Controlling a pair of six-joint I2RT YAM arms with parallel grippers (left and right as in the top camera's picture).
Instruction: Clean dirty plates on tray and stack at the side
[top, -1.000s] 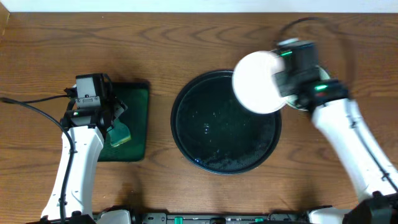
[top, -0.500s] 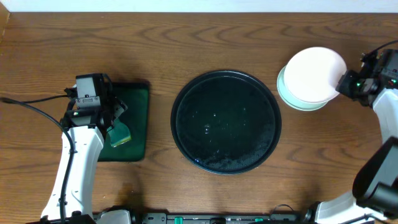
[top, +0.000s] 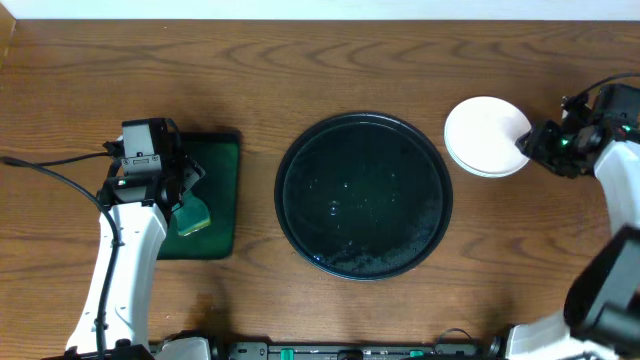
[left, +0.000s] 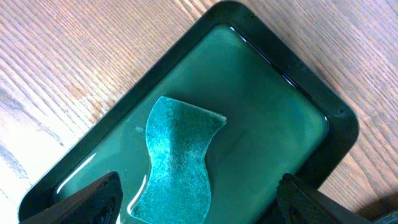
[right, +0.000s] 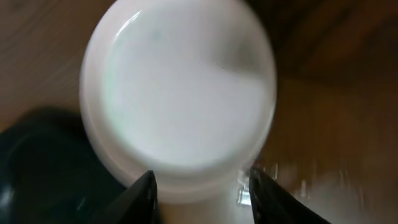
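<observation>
The white plate (top: 486, 135) lies flat on the table right of the round black tray (top: 363, 195), on top of other plates whose pale rim barely shows beneath it. My right gripper (top: 530, 146) is open at the plate's right edge. In the right wrist view the plate (right: 180, 87) is blurred and seen face-on, with its near rim between my spread fingers (right: 204, 194). The black tray holds no plates, only wet specks. My left gripper (left: 199, 205) is open and empty above a teal sponge (left: 177, 162).
The sponge (top: 192, 215) lies in a dark green rectangular tray (top: 222, 190) at the left, under the left gripper (top: 186, 190). A corner of the black tray (right: 34, 168) shows in the right wrist view. The table is brown wood.
My right arm carried the white plate from over the black tray to the right, lowered it onto the stack and opened. The left arm has not moved.
</observation>
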